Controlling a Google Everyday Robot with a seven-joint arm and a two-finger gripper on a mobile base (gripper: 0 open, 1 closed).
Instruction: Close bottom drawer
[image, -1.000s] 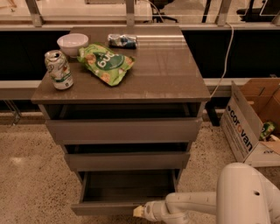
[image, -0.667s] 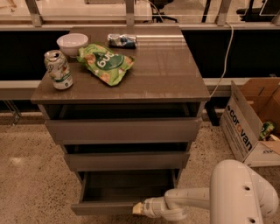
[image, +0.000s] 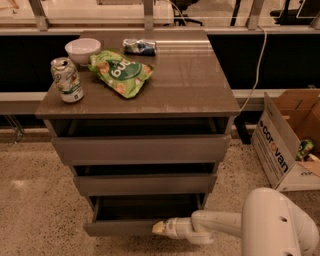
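The bottom drawer is the lowest of three grey-brown drawers. It stands pulled out, its dark inside showing behind the flat front panel. My gripper reaches in from the lower right on a white arm. Its pale tip rests against the front panel, right of the middle. The middle drawer and the top drawer sit above, each a little way out.
On the cabinet top lie a green snack bag, a soda can, a white bowl and a silver-and-blue can on its side. A cardboard box stands on the floor at right.
The gripper tip has stayed against the drawer's front panel. The drawer looks pushed in slightly, with less of its inside showing. The arm has moved a little forward, toward the cabinet.
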